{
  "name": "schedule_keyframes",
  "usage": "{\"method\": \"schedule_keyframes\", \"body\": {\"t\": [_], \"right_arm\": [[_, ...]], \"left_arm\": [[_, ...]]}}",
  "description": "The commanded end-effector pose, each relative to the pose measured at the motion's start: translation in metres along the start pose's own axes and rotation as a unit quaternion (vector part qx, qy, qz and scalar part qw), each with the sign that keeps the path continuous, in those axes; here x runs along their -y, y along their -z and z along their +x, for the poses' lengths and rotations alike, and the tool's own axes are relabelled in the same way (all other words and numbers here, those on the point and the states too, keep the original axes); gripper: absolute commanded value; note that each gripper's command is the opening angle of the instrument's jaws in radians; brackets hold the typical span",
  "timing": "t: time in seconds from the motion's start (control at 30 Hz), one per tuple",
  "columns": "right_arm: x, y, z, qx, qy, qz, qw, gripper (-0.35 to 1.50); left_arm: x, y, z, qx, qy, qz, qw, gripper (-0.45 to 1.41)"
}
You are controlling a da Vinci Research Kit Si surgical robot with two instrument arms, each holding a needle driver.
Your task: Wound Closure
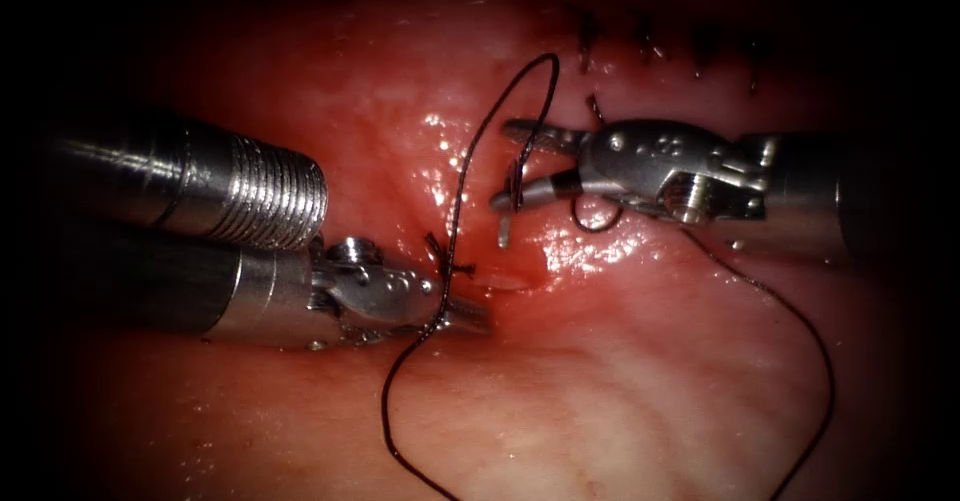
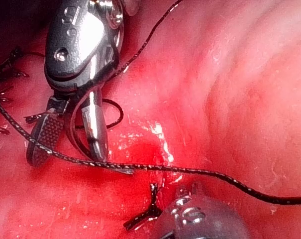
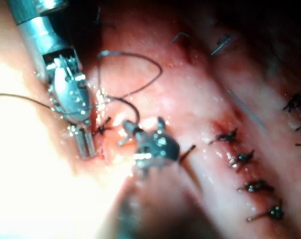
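Endoscope: we see tied stitches upper right, so part is closed; the cut at centre gapes. Right tool, jaws wide, has thread across them; left tool state unclear.

Left wrist: right tool spread; needle curves beside its jaws, grip unclear.

Right wrist: four knots in a row.

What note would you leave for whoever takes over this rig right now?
Left tool: shut, thread crossing it; grip unclear.
Right tool: open, thread wound round its lower jaw.
Needle: likely the grey curve between the right tool's jaws, not gripped.
Done: stitches along the cut, plus one knot by the left tool.
Left: cannot tell how much of the cut is unclosed.
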Motion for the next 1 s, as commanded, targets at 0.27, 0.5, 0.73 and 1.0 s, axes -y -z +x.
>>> {"method": "schedule_keyframes", "body": {"t": [0.27, 0.5, 0.73, 1.0], "right_arm": [[0.0000, -0.0006, 0.0010, -0.055, 0.057, -0.025, 0.997, 1.18], [0.0004, -0.0009, 0.0004, -0.056, 0.073, -0.024, 0.995, 1.18], [0.0016, -0.0005, -0.0008, -0.065, 0.058, 0.011, 0.996, -0.35], [0.0020, -0.0007, -0.0014, -0.039, -0.050, 0.040, 0.997, -0.35]], "left_arm": [[-0.0001, -0.0008, 0.0002, 0.000, 0.000, 0.000, 1.000, -0.13], [-0.0002, -0.0008, 0.0002, 0.000, 0.000, 0.000, 1.000, -0.13], [-0.0002, -0.0007, 0.0002, 0.000, 0.000, -0.001, 1.000, -0.13], [-0.0002, -0.0006, 0.0002, 0.000, 0.000, -0.001, 1.000, -0.13]]}}
